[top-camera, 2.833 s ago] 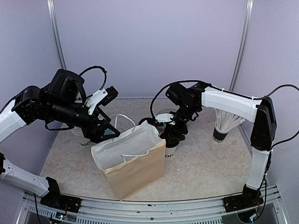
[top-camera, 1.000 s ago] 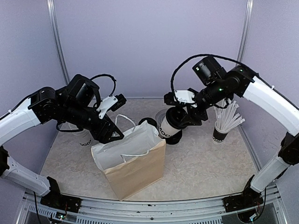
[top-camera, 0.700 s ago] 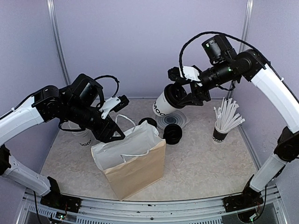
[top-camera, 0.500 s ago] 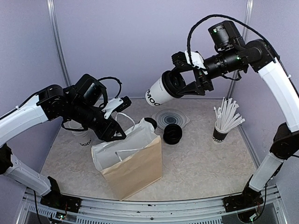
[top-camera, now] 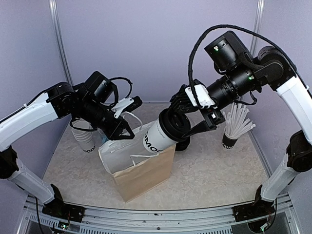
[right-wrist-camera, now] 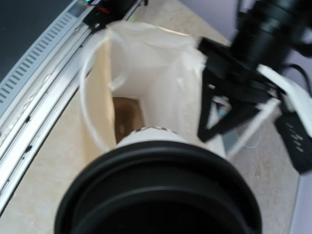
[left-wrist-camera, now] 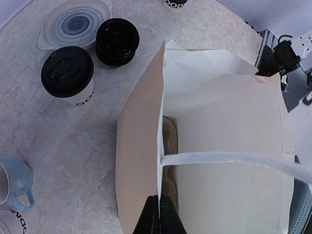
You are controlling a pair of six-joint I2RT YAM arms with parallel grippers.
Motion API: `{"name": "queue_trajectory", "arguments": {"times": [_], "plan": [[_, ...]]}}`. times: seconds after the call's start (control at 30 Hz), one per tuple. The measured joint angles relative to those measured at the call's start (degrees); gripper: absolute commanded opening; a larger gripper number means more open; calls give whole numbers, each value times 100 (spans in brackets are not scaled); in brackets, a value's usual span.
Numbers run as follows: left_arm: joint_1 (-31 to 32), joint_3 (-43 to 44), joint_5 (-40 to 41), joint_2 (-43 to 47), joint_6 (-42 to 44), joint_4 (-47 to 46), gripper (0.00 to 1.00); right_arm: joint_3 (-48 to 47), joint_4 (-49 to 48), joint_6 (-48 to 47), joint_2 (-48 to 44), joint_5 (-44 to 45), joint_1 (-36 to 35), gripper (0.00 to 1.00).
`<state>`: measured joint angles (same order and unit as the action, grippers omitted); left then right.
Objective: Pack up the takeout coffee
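The right tool [top-camera: 184, 119], clamped around the tilted takeout coffee [top-camera: 158, 138], holds it base-first over the mouth of the paper bag [top-camera: 141, 173] while the left tool [top-camera: 118, 132] pinches the bag's rim [left-wrist-camera: 161, 122]; the cup may snag the handle [top-camera: 142, 157] or land sideways.

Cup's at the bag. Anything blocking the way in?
The bag's white handle, across the mouth. The cup hangs tilted, base toward the open mouth of the bag. The left fingers pinch the bag's rim off to one side, and a brown cardboard cup holder lies inside it.
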<state>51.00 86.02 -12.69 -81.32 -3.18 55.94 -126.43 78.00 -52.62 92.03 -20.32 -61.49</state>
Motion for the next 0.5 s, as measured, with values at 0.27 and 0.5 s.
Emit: {"name": "queue_trajectory", "arguments": {"times": [0.27,0.5], "plan": [[-9,321,-199,-234,114,83,2,-2,20,140,262,905,-603,53],[48,645,-201,-356,332,317,2,-103,15,151,723,1495,-664,53]]}}
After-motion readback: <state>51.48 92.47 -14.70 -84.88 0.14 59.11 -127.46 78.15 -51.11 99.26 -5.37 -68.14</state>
